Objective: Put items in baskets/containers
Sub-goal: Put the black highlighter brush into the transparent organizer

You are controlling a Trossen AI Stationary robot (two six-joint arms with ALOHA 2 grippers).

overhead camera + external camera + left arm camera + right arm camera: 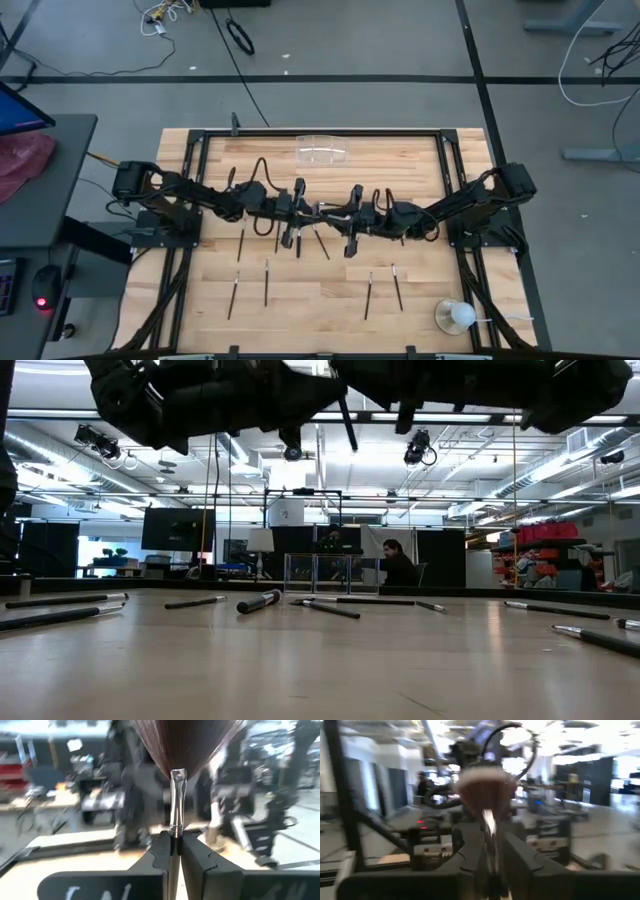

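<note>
While both arms meet above the counter, left fingers pinch the dark, soft brush below its ferrule; right fingers flank it, grip unclear.

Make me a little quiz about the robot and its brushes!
1. True or false: the left gripper is shut on a brush.
2. The clear holder is: A, alone near one table edge; B, on the floor; C, in the right gripper.
3. Fill in: the white ball sits nearer the ___ arm.
Key: 1 true; 2 A; 3 right.
</note>
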